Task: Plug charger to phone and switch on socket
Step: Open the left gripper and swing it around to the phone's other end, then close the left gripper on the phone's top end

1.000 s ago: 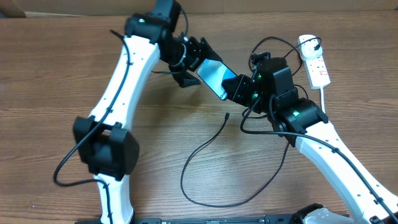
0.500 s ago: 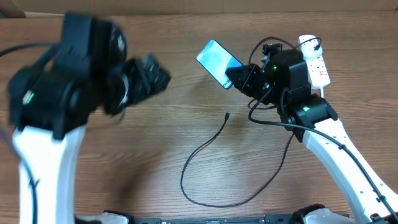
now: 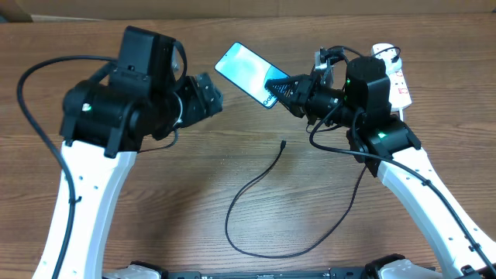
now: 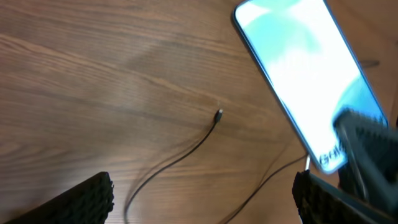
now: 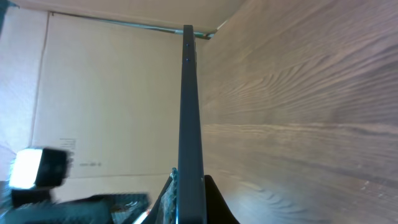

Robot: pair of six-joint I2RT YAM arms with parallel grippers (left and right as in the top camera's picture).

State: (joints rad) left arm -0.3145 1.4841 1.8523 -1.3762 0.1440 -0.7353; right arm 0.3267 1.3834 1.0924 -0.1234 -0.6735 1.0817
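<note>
Well, the right gripper [image 3: 284,87] is clamping the phone [image 3: 246,70] by one short end and holding it up off the bench [image 3: 186,186], its lit cyan screen facing upward and its free end pointing toward the left gripper [image 3: 209,94], whose jaws are standing wide apart with nothing between them. Meanwhile the charger [image 3: 283,145] is lying loose in a long loop on the wood, its small plug tip apart from the phone, while the socket [image 3: 397,81] is sitting at the far right, partly behind the right arm.
</note>
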